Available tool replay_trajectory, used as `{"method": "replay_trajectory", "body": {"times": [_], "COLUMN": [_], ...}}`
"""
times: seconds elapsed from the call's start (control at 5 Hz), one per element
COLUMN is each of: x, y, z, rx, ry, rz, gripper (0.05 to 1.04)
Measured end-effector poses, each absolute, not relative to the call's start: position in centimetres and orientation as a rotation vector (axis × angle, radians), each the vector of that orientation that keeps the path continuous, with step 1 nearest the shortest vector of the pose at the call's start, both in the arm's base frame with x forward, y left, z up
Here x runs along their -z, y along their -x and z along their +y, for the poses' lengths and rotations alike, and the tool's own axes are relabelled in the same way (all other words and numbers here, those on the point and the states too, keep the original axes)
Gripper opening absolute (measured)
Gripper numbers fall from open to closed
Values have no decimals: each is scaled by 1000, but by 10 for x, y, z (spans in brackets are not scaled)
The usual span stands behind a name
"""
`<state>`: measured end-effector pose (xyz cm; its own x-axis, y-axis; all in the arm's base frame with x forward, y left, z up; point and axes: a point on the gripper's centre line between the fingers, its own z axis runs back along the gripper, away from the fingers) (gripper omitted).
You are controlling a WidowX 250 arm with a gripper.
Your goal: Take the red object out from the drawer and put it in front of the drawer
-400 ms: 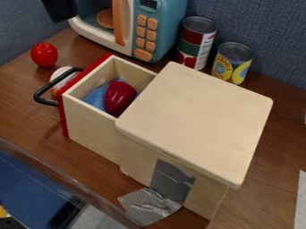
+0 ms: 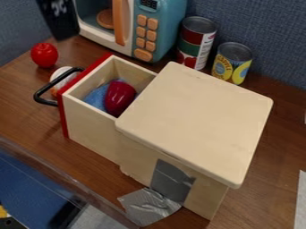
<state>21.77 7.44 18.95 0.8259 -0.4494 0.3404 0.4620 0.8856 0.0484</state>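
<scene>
At the far left, the tabletop ends along a slanted lower edge, with a dark blue surface beyond it. A red, apple-like toy sits near the upper left; above and just right of it hangs the gripper, well apart from the drawer, and whether it is open or closed cannot be told. A whitish round thing lies partly behind the black handle of the pulled-out drawer, whose front is red. Inside, the red object lies by a blue cloth, its long axis running nearly up and down the view, upper end tipped slightly right. Its lower end is close to the near side wall; the wooden cabinet begins just to its right. Behind the drawer stands a teal toy microwave, with two cans beside it before a blue-grey partition. Silver tape runs from the cabinet's near side to the tabletop, and a pale strip lies at the right edge.
</scene>
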Motion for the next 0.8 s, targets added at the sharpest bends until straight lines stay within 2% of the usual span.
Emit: {"method": "replay_trajectory", "body": {"times": [0.2, 0.4, 0.8], "x": [-174, -159, -132], "y": [-211, -209, -229], "z": [71, 63, 56], "rx": [361, 283, 185], "ry": [62, 54, 38], "rz": [-399, -433, -462], "gripper": [1000, 1000, 1000]}}
